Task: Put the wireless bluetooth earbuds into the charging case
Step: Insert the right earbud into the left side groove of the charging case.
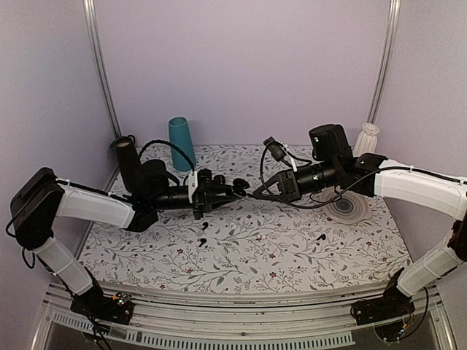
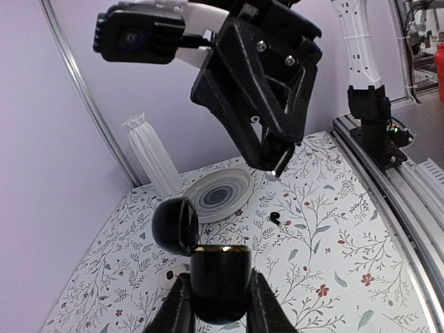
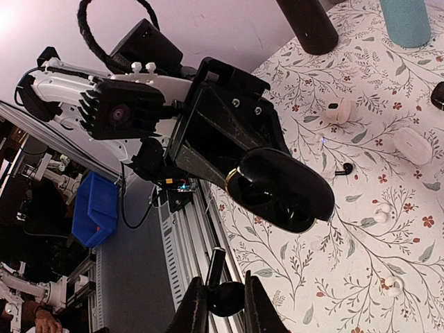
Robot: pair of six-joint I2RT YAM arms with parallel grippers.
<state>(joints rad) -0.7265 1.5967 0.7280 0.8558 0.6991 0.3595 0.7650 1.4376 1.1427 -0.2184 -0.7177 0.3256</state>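
My left gripper (image 2: 220,279) is shut on the glossy black charging case (image 2: 220,284) and holds it above the table. Its lid (image 2: 173,225) hangs open to the left. In the right wrist view the open case (image 3: 281,189) shows its two wells. My right gripper (image 3: 223,281) is shut on a tiny black earbud (image 3: 226,298), a short way from the case mouth. In the top view both grippers meet mid-table, left (image 1: 235,191) and right (image 1: 254,191). Another black earbud (image 2: 275,219) lies on the table and also shows in the top view (image 1: 321,237).
A striped plate (image 2: 220,194) and a white vase (image 2: 154,161) stand at the back right. A teal cup (image 1: 181,142) and a black cylinder (image 1: 128,162) stand at the back left. White cases (image 3: 338,111) (image 3: 413,146), white earbuds (image 3: 380,215) and small black earbuds (image 1: 203,226) lie below the arms.
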